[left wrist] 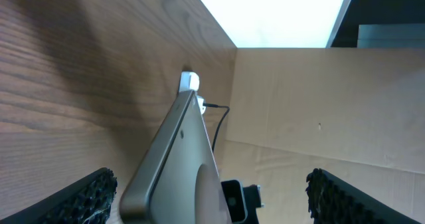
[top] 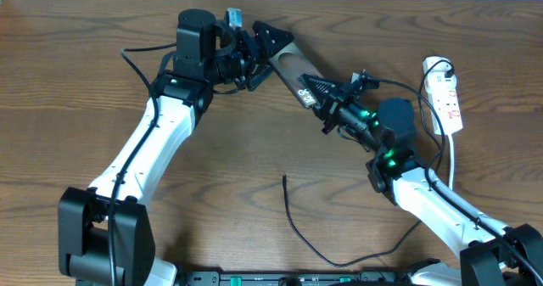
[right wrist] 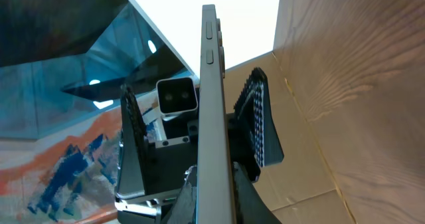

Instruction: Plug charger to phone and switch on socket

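We find the phone [top: 293, 67] lying on a diagonal between the two arms. Its far end sits inside the left gripper [top: 261, 55] and its near end in the right gripper [top: 327, 99]. The right gripper is clamped tight on that end, and in its wrist view the phone runs edge-on straight up from between the fingers. The left gripper is spread wide, its ribbed pads [left wrist: 86, 196] on either side of the phone with a gap showing on each side, so we judge that it grips nothing.

The coming move turns on the charger [top: 293, 218]. It lies on the table [top: 85, 82] on the robot's side of the phone, well apart from it. Its plug tip [top: 284, 178] is the free end and points up toward the phone. The tip is nearer the right gripper than the left, but the right one is taken, so we expect the free left arm must either take over the phone or reach down for the cable. (Which end of the phone has the port we cannot tell.)

The socket [top: 447, 95] lies at the far right, beside the right arm.
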Robot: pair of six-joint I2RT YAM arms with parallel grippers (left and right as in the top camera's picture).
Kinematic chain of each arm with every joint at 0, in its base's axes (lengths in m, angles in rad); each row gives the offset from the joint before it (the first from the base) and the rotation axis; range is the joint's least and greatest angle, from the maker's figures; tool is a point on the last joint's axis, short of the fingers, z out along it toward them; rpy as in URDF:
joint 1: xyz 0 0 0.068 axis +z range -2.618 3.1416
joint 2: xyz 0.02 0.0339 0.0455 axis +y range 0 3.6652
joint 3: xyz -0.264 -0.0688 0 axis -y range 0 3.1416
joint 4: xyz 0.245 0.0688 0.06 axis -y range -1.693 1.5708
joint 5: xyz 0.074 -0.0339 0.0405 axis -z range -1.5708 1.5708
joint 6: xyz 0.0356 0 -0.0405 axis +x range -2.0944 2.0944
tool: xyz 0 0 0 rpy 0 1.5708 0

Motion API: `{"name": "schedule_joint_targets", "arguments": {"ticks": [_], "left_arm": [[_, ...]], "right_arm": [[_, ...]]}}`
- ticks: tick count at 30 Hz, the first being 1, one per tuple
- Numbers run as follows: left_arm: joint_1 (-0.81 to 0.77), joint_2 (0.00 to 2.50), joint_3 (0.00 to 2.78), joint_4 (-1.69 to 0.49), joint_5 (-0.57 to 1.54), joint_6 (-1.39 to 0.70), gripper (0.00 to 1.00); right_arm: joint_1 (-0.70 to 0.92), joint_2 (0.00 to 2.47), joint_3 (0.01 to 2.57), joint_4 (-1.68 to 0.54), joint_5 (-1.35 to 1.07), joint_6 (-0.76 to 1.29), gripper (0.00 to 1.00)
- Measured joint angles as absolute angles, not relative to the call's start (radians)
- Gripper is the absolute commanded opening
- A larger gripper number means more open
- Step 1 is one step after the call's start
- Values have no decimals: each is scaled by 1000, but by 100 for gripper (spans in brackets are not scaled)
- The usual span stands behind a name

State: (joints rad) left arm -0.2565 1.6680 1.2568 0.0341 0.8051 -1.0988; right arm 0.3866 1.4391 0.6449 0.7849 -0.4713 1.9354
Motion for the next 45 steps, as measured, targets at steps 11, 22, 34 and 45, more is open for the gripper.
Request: {"name": "schedule_joint_targets", "arguments": {"ticks": [11,22,34,45], "left_arm": [[-258,1668,1257,34,779,-1098,84],[-258,1668,1257,5,755,-1176,66],[-289,1668,1257,2,730,-1222,58],[-292,1668,1257,2,723,-1237,33]], "right_arm": [[435,1439,645,792,-435,1998,1],[450,1439,645,834,-390,2034,1],[464,1439,645,836,-376,2033,1],[474,1439,645,836,-373,2033,1]]}}
